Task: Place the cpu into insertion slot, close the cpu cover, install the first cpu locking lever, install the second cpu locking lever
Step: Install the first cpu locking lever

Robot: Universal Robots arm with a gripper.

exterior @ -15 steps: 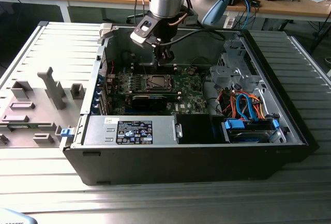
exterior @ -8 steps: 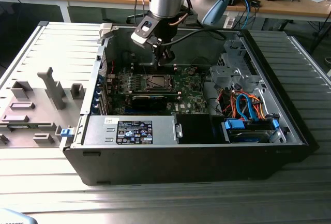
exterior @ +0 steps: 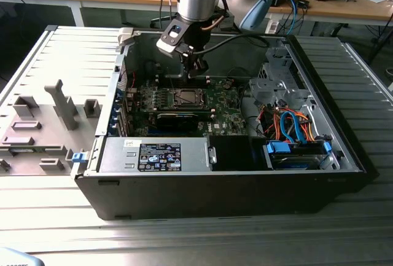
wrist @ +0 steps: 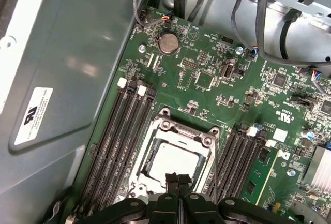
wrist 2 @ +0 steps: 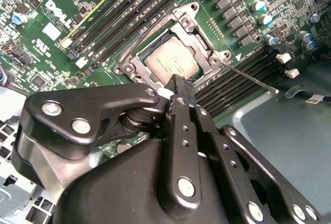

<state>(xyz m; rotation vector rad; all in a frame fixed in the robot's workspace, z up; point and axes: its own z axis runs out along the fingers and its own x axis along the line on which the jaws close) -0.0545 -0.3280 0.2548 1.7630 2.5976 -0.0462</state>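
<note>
The cpu (wrist 2: 170, 61) lies flat in the insertion slot (exterior: 186, 98) on the green board, its dull silver top showing in both wrist views. The cpu cover (wrist 2: 201, 38) sits down around the chip as a silver frame (wrist: 181, 136). One thin metal locking lever (wrist 2: 248, 76) sticks out sideways from the socket's corner, unlatched. My gripper (wrist 2: 178, 81) hangs just above the near edge of the chip (wrist: 173, 162), fingers pressed together with nothing seen between them. In the exterior view the gripper (exterior: 195, 66) is inside the open computer case, right over the socket.
Black memory slots (wrist: 121, 141) run along both sides of the socket. The case wall (wrist: 67, 79) rises close beside it. A black card (exterior: 178, 118) lies in front of the socket, and orange and blue cables (exterior: 288, 125) fill the exterior view's right.
</note>
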